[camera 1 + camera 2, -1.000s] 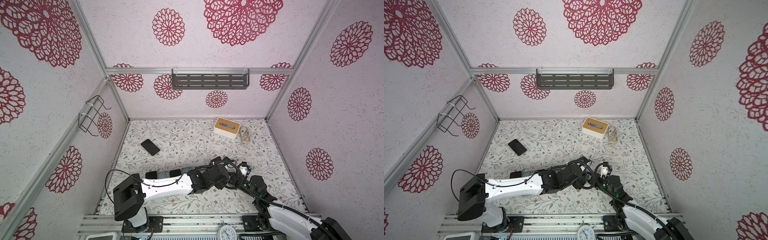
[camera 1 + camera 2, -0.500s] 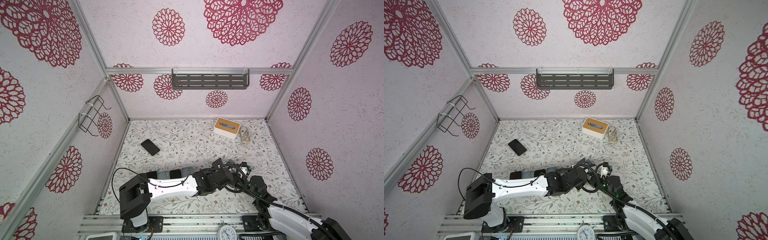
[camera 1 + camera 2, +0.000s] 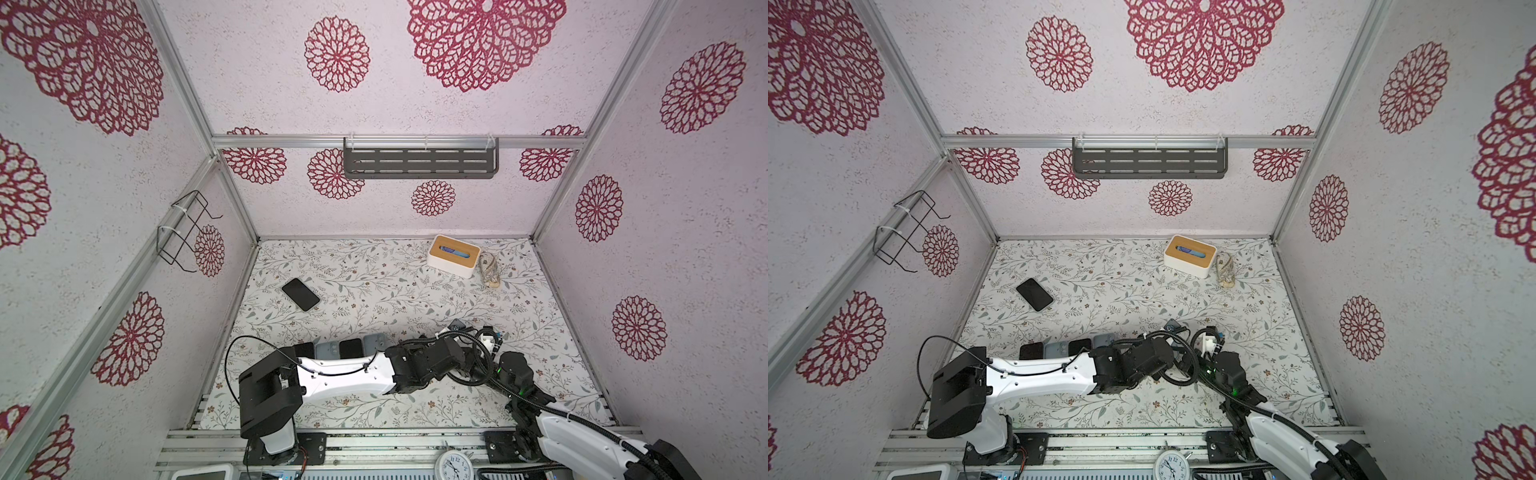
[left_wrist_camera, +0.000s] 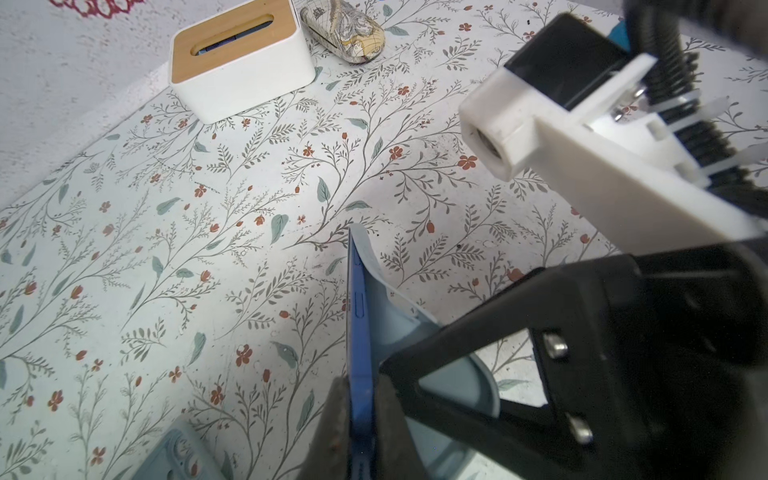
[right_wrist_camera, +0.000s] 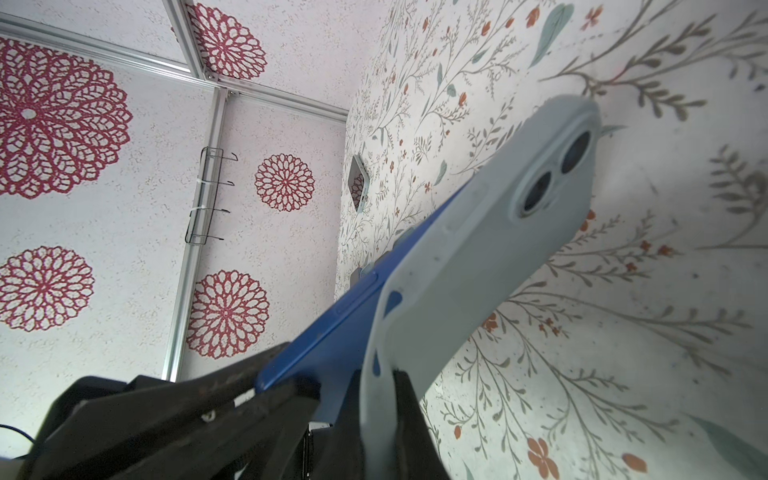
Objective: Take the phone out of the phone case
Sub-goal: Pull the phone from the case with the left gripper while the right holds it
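Left pincer (image 4: 360,405) is clamping the phone (image 4: 356,316), right pincer (image 5: 374,392) is pinching the case (image 5: 478,257); beyond them the case is clinging, risking a slip.

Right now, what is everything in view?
phone: 1, blue, partly in case
case: 1, grey, peeling off phone
black phone: 1, black, flat, far left
box: 1, white, wood top, far right
pouch: 1, patterned, beside box
slabs: 4, black and grey, row, front left
shelf: 1, dark grey, back wall
rack: 1, black wire, left wall
clock: 1, white, front edge
table: 1, floral, underneath
left gripper: 1, black, shut on phone
right gripper: 1, black, shut on case
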Robot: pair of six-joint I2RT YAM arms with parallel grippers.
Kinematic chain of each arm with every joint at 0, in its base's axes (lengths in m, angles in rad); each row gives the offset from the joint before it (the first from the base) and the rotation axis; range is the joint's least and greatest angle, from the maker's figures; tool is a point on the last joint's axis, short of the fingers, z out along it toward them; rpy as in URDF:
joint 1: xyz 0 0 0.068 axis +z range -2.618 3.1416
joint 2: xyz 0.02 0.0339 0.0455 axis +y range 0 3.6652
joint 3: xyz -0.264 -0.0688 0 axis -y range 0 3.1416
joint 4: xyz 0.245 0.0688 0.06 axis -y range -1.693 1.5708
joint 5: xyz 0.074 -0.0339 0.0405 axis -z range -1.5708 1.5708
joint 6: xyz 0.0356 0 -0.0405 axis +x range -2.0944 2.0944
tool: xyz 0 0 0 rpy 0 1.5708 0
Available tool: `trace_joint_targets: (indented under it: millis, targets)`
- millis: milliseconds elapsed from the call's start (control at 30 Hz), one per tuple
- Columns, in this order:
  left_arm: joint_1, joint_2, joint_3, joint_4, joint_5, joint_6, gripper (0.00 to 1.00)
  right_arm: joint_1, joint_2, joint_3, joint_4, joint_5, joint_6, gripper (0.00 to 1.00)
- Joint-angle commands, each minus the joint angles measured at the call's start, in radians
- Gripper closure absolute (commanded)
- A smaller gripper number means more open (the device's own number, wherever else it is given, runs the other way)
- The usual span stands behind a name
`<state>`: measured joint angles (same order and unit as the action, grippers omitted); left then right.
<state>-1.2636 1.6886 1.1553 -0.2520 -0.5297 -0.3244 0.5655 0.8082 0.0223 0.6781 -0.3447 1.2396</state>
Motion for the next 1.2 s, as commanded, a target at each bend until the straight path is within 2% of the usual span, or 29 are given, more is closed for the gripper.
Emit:
trace_joint_targets:
  millis: [0,233,433,533,600,700,900,1167]
  targets:
    - [-0.027,-0.067,-0.008,-0.011,-0.037,-0.010,1.00,-0.002,-0.040,0.034,0.034,0.024,-0.034,1.00]
    - [-0.088,-0.156,0.025,-0.186,-0.241,0.041,1.00,-0.004,-0.088,0.047,-0.211,0.110,-0.107,1.00]
    - [-0.109,-0.186,0.031,-0.333,-0.321,0.021,1.00,-0.014,-0.091,0.046,-0.290,0.142,-0.145,1.00]
    - [-0.110,-0.142,0.031,-0.371,-0.340,0.024,1.00,-0.016,-0.101,0.052,-0.296,0.138,-0.150,1.00]
    - [-0.111,-0.080,0.085,-0.479,-0.376,-0.009,1.00,-0.016,-0.114,0.062,-0.323,0.137,-0.160,1.00]
    - [-0.109,0.006,0.135,-0.549,-0.410,-0.014,1.00,-0.018,-0.136,0.067,-0.343,0.135,-0.163,1.00]
    - [-0.108,0.081,0.151,-0.531,-0.409,0.026,1.00,-0.020,-0.145,0.069,-0.349,0.118,-0.169,1.00]
    - [-0.118,0.194,0.214,-0.612,-0.407,0.016,1.00,-0.049,-0.136,0.079,-0.371,0.082,-0.193,1.00]
